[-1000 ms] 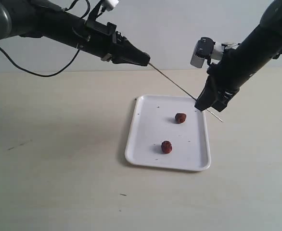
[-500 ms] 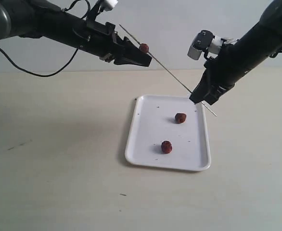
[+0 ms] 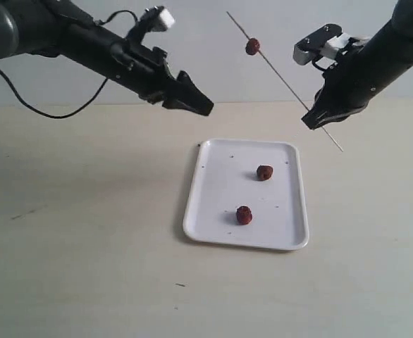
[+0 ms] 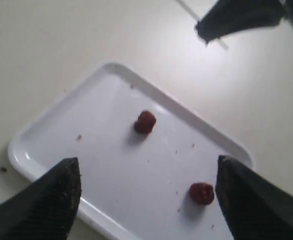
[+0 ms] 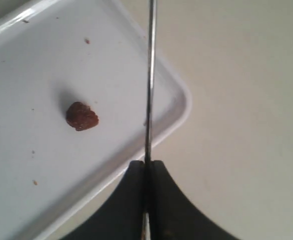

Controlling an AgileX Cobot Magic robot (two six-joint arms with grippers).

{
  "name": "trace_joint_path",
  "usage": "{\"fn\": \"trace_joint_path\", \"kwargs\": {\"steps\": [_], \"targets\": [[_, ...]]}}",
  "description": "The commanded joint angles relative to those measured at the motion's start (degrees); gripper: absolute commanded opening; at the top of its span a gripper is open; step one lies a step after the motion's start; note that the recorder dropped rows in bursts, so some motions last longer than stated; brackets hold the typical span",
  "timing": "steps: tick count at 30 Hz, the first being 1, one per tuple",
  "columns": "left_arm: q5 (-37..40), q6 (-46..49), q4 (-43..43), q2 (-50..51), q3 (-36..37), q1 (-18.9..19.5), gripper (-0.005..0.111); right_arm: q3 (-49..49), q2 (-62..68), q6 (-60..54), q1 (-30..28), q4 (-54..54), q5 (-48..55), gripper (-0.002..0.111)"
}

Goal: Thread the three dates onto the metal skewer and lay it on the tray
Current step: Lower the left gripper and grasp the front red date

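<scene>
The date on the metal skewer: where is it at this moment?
The threaded date sits high in the exterior view, right of centre, near the upper end of the metal skewer, which the right gripper grips lower down.

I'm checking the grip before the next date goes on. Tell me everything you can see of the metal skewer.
The metal skewer is a thin, straight, grey rod, held tilted in the air. The right gripper is shut on it near its lower end, with a short tip poking out beyond. One date is threaded near its upper end. Nothing else touches it; the left gripper is apart from it.
</scene>
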Motion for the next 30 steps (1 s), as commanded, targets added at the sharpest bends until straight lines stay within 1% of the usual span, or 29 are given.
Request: {"fn": "trace_joint_path", "kwargs": {"steps": [1, 4, 6, 9, 13, 15, 18, 23, 30], "targets": [[-4.46, -20.27, 19.08, -0.59, -0.21, -6.74, 0.073, -0.15, -2.56, 10.17, -0.39, -6.78, 0.51, 0.000], [-5.66, -32.63, 33.19, -0.59, -0.21, -12.32, 0.073, -0.15, -2.72, 10.86, -0.39, -7.16, 1.35, 0.000], [-6.24, -40.23, 39.18, -0.59, -0.21, -15.89, 0.073, -0.15, -2.72, 10.86, -0.39, -7.05, 1.34, 0.000], [-7.54, -47.80, 44.00, -0.59, -0.21, -20.24, 0.073, -0.15, -2.72, 10.96, -0.39, -7.05, 1.34, 0.000], [-8.41, -55.05, 48.78, 0.93, -0.21, -24.36, 0.073, -0.15, -2.72, 11.09, -0.39, -6.48, 1.37, 0.000], [-8.41, -55.77, 49.63, 2.50, -0.21, -25.69, 0.073, -0.15, -2.72, 11.09, -0.39, -6.46, 1.48, 0.000], [-8.54, -56.76, 49.84, 4.94, -0.21, -26.65, 0.073, -0.15, -2.72, 11.09, -0.39, -6.12, 1.82, 0.000], [-8.62, -57.01, 50.12, 7.75, -0.21, -26.66, 0.073, -0.15, -2.72, 11.20, -0.39, -6.00, 2.00, 0.000], [-8.40, -57.01, 50.16, 8.47, -0.21, -26.74, 0.072, -0.15, -2.72, 11.19, -0.39, -5.89, 2.00, 0.000]]}}
